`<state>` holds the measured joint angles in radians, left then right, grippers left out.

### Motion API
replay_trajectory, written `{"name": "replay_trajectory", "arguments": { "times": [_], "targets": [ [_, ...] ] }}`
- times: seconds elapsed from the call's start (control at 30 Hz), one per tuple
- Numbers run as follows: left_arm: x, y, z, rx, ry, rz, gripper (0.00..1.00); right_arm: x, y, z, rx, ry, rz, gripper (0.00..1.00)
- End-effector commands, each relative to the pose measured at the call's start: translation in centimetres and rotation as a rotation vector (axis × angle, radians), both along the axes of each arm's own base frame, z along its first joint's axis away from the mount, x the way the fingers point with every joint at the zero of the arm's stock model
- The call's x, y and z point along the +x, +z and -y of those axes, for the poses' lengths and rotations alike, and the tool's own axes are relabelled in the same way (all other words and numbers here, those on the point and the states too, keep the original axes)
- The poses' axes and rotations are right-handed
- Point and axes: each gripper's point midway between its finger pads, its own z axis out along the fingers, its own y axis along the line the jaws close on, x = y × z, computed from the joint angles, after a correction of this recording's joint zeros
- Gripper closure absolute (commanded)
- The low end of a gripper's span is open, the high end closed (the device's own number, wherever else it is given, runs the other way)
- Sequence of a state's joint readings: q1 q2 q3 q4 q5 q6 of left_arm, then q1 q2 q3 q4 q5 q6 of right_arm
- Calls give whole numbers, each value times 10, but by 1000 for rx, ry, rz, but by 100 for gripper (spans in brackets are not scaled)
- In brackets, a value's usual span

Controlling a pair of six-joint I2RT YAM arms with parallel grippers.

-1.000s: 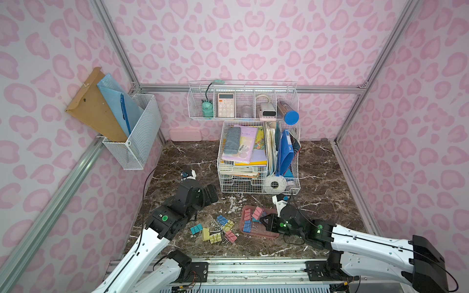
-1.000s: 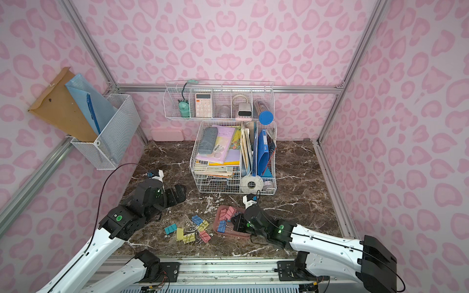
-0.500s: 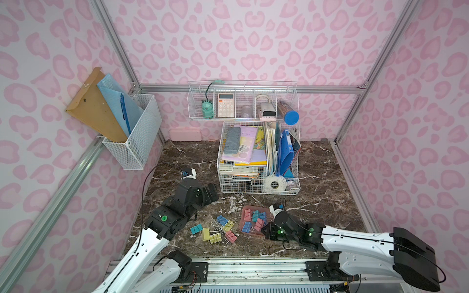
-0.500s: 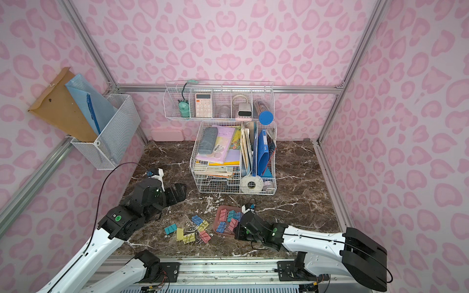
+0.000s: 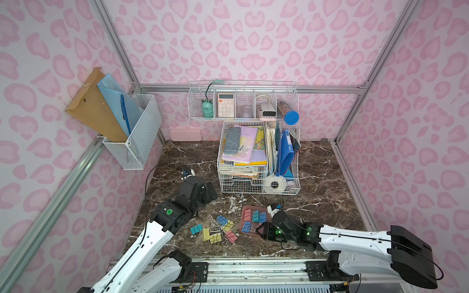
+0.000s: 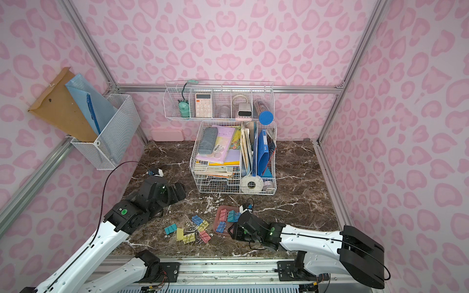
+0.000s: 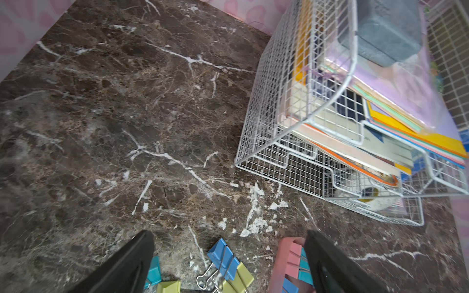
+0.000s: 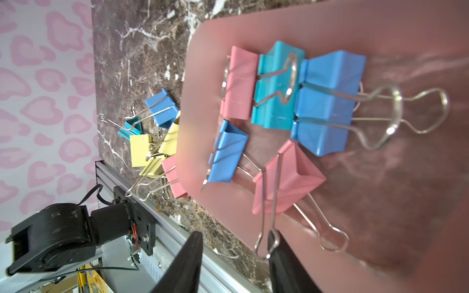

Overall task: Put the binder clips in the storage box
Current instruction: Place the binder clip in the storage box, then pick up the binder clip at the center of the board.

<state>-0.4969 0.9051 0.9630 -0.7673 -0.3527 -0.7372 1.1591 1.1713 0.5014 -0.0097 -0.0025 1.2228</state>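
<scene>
Marble-patterned brown tabletop [image 5: 322, 210] carries the work.

Storage box [image 8: 380, 190]: translucent pinkish-red, lying flat near the front edge of the top. It sits in front of the white wire basket [image 7: 266, 114] of papers and apart from it.

Binder clips [image 8: 276, 86] inside the box: five. A pink, a teal and a blue one lie in a row, touching. A second blue clip [image 8: 228, 152] and a second pink clip [image 8: 286, 177] lie beside that row, wire handles splayed.

Loose clips [image 5: 215, 238] outside the box: six, on the marble on the robot's left of the box. They are one blue, three yellow, one teal and one pink. The blue and one yellow lie just beside the box wall. The teal one lies farthest from the box.

Right gripper [image 8: 236, 243]: low at the front right of the box, jaws parted, nothing clamped between them. One wire handle of the second pink clip reaches one finger [image 8: 286, 269]. Whether it touches cannot be told.

Left gripper [image 7: 228, 234]: held over the marble behind the loose clips, on their left, jaws spread wide and empty. In the left wrist view the blue loose clip and a corner of the box show between its fingers.
</scene>
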Motion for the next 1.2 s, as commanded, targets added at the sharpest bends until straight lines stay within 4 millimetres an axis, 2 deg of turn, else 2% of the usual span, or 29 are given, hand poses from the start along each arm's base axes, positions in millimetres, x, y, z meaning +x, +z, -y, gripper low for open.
{"name": "replay_trajectory", "arguments": {
  "times": [0.0,0.1,0.13,0.2,0.3,0.37,0.43,0.5,0.63,0.7,0.77,0.93,1.1,1.17],
  "targets": [
    [-21,-17,-30,58,167,-116,8,15,21,7,-4,-56,86,49],
    [-32,-33,-30,60,175,-200,29,31,48,25,34,-160,166,32],
    [-35,-42,-25,49,158,-241,34,37,57,33,53,-203,204,24],
    [-48,-59,-15,-20,175,-358,48,50,73,55,99,-300,251,16],
    [-77,-80,8,-178,247,-562,53,68,84,85,160,-420,265,15],
    [-94,-90,28,-329,298,-668,52,75,89,99,185,-472,278,15],
    [-103,-97,48,-498,346,-710,52,79,90,112,195,-519,289,15],
    [-91,-99,55,-574,349,-601,53,80,91,119,211,-544,301,15],
    [-80,-108,28,-540,494,-468,53,81,91,124,248,-574,301,15],
    [-78,-113,22,-521,512,-443,52,81,91,125,257,-578,297,14],
    [-71,-119,26,-540,499,-436,52,80,89,124,264,-581,288,14],
    [-56,-136,54,-611,441,-495,45,79,84,122,273,-575,274,14],
    [-47,-141,66,-566,388,-545,40,80,84,121,288,-581,272,14],
    [-43,-143,68,-565,385,-543,41,81,85,119,297,-582,271,14]
  ]
}}
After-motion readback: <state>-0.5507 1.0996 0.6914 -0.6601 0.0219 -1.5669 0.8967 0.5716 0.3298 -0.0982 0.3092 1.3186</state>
